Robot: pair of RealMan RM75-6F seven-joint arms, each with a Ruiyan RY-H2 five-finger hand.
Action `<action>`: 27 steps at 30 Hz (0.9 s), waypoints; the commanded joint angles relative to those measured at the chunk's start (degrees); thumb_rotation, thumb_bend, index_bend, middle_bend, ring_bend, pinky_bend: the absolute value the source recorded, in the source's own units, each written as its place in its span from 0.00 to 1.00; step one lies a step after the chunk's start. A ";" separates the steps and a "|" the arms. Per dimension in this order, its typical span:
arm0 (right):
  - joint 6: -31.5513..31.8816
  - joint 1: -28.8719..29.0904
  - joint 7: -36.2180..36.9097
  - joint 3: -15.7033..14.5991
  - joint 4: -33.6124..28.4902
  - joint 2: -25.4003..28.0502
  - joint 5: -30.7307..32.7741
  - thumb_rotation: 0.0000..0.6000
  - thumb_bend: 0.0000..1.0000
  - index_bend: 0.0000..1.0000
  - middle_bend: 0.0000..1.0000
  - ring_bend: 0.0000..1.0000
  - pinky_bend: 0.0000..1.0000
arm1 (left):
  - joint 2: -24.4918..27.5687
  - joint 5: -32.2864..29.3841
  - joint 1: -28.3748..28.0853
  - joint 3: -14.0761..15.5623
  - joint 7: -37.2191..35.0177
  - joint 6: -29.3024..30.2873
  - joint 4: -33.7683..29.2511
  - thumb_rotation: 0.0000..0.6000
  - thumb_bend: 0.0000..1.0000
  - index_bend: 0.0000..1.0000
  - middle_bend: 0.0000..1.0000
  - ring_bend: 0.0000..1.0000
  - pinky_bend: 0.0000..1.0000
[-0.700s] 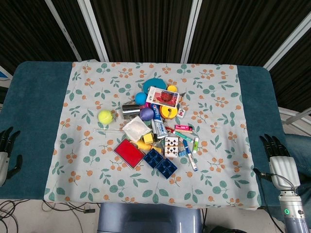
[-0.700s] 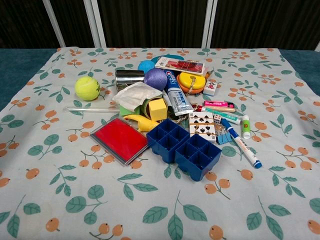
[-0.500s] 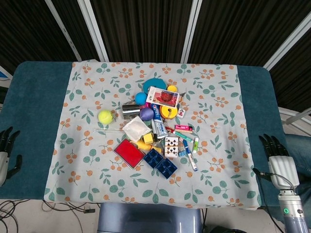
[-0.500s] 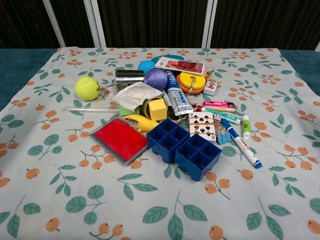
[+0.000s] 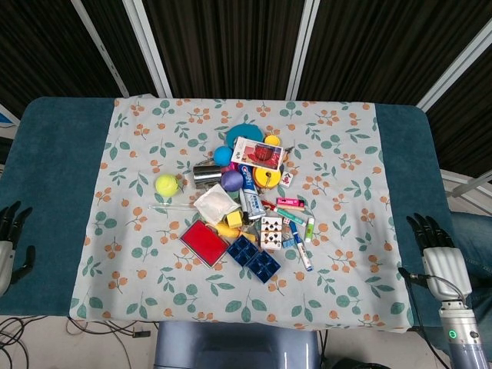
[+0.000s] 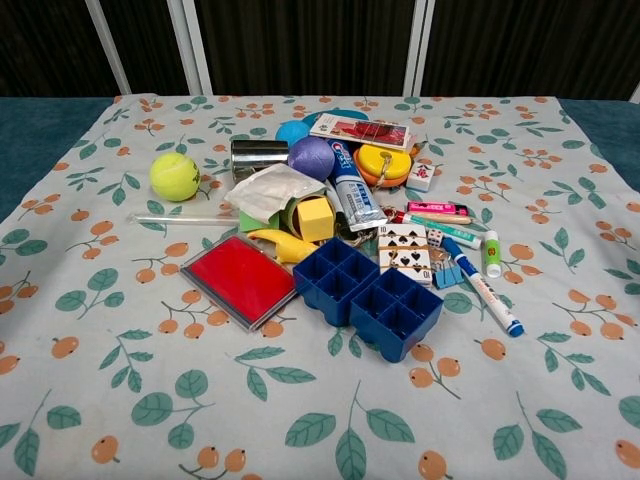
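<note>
A heap of small things lies mid-table on a floral cloth (image 5: 154, 269). In it are a blue compartment tray (image 5: 253, 258) (image 6: 368, 296), a flat red case (image 5: 204, 242) (image 6: 239, 280), a yellow tennis ball (image 5: 166, 184) (image 6: 174, 176), a purple ball (image 6: 311, 157), a toothpaste tube (image 6: 349, 185), playing cards (image 6: 404, 249) and a blue marker (image 6: 483, 287). My left hand (image 5: 9, 247) hangs at the table's left edge, fingers apart, holding nothing. My right hand (image 5: 435, 254) is at the right edge, fingers spread and empty. Neither hand shows in the chest view.
A metal can (image 6: 258, 155), a yellow cube (image 6: 316, 217), a white cloth packet (image 6: 273, 190), a yellow round tin (image 6: 382, 163), a red-printed box (image 6: 360, 131) and a clear straw (image 6: 180, 218) lie in or beside the heap. Teal table (image 5: 54, 154) shows either side.
My right hand has hardly moved. Everything else is as before.
</note>
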 commanded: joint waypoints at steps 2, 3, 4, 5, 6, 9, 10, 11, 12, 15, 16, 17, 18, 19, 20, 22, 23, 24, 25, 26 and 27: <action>-0.80 0.25 0.27 -0.29 0.21 0.09 -0.01 1.00 0.14 0.07 0.08 0.07 0.20 | -0.01 0.07 -0.03 0.06 0.04 -0.06 0.02 1.00 0.52 0.09 0.00 0.00 0.04; -1.17 0.30 0.56 -0.37 0.23 0.12 0.14 1.00 0.14 0.07 0.08 0.07 0.20 | 0.01 0.06 -0.02 0.07 -0.03 -0.06 -0.01 1.00 0.52 0.09 0.00 0.00 0.04; -1.47 0.32 0.90 -0.38 0.17 0.17 0.37 1.00 0.14 0.07 0.08 0.07 0.20 | 0.03 0.02 -0.01 0.05 -0.13 -0.09 -0.06 1.00 0.52 0.09 0.00 0.00 0.04; -1.73 0.34 1.19 -0.36 0.08 0.22 0.60 1.00 0.14 0.07 0.08 0.07 0.20 | 0.05 -0.01 -0.01 0.05 -0.16 -0.11 -0.09 1.00 0.52 0.09 0.00 0.00 0.04; -2.02 0.40 1.57 -0.33 -0.08 0.34 0.80 1.00 0.14 0.07 0.08 0.07 0.20 | 0.08 -0.08 -0.01 0.03 -0.17 -0.13 -0.12 1.00 0.52 0.09 0.00 0.00 0.04; -2.51 0.52 2.90 0.02 -0.62 0.63 1.47 1.00 0.14 0.07 0.08 0.07 0.20 | 0.08 -0.19 -0.01 0.01 -0.18 -0.19 -0.16 1.00 0.52 0.09 0.00 0.00 0.04; -2.80 0.59 3.24 0.10 -0.84 0.75 1.71 1.00 0.14 0.07 0.08 0.07 0.20 | 0.07 -0.21 -0.03 0.02 -0.16 -0.24 -0.16 1.00 0.52 0.09 0.00 0.00 0.04; -3.50 0.83 3.78 0.25 -1.34 0.97 2.15 1.00 0.13 0.07 0.08 0.07 0.20 | 0.05 -0.22 -0.04 0.03 -0.13 -0.27 -0.17 1.00 0.52 0.09 0.00 0.00 0.04; -4.27 1.21 4.28 0.36 -1.80 1.18 2.35 1.00 0.13 0.07 0.08 0.07 0.20 | 0.03 -0.25 -0.05 0.02 -0.08 -0.30 -0.18 1.00 0.52 0.09 0.00 0.00 0.04; -8.01 3.21 6.60 0.52 -3.09 1.91 2.55 1.00 0.13 0.07 0.08 0.06 0.20 | -0.03 -0.54 -0.08 0.01 -0.01 -0.54 -0.27 1.00 0.52 0.09 0.00 0.00 0.04; -9.33 4.15 7.05 0.78 -3.31 1.90 2.62 1.00 0.12 0.07 0.08 0.05 0.20 | -0.03 -0.57 -0.10 0.01 0.01 -0.59 -0.31 1.00 0.52 0.09 0.00 0.00 0.04; -10.36 4.94 7.08 1.07 -3.41 1.77 2.79 1.00 0.12 0.07 0.08 0.05 0.20 | -0.02 -0.54 -0.11 0.03 0.07 -0.60 -0.31 1.00 0.52 0.09 0.00 0.00 0.04; -11.47 5.92 6.79 1.45 -3.49 1.37 2.88 1.00 0.11 0.07 0.08 0.05 0.20 | -0.01 -0.54 -0.10 0.03 0.14 -0.57 -0.30 1.00 0.52 0.09 0.00 0.00 0.04; -12.43 6.73 6.47 1.79 -3.53 0.89 3.16 1.00 0.11 0.07 0.08 0.05 0.20 | 0.00 -0.55 -0.09 0.02 0.17 -0.54 -0.31 1.00 0.52 0.09 0.00 0.00 0.04; -13.77 7.72 6.11 2.17 -3.64 0.19 3.62 1.00 0.10 0.07 0.08 0.05 0.20 | 0.00 -0.61 -0.06 -0.02 0.11 -0.50 -0.34 1.00 0.52 0.09 0.00 0.00 0.04; -16.26 9.34 5.38 2.62 -3.85 -0.88 4.54 1.00 0.09 0.07 0.08 0.04 0.20 | 0.04 -0.75 -0.04 -0.07 0.07 -0.50 -0.36 1.00 0.52 0.09 0.00 0.00 0.04; -17.84 10.35 4.82 2.96 -3.87 -1.60 5.27 1.00 0.09 0.07 0.08 0.04 0.20 | 0.07 -0.86 -0.03 -0.11 0.10 -0.52 -0.33 1.00 0.52 0.09 0.00 0.00 0.04; -19.11 11.26 4.02 3.43 -3.71 -2.40 6.18 1.00 0.09 0.07 0.08 0.04 0.20 | 0.11 -0.93 -0.04 -0.15 0.11 -0.54 -0.31 1.00 0.52 0.09 0.00 0.00 0.04; -19.90 12.03 3.24 3.93 -3.54 -3.25 6.90 1.00 0.09 0.07 0.08 0.04 0.20 | 0.13 -0.97 -0.05 -0.16 0.12 -0.56 -0.31 1.00 0.52 0.09 0.00 0.00 0.04; -20.37 12.71 2.55 4.43 -3.43 -4.10 7.48 1.00 0.09 0.07 0.08 0.04 0.20 | 0.14 -1.00 -0.05 -0.18 0.12 -0.56 -0.31 1.00 0.52 0.09 0.00 0.00 0.04; -20.92 13.54 1.79 5.01 -3.14 -5.18 8.08 1.00 0.09 0.07 0.08 0.04 0.20 | 0.14 -1.02 -0.05 -0.19 0.12 -0.57 -0.31 1.00 0.52 0.09 0.00 0.00 0.04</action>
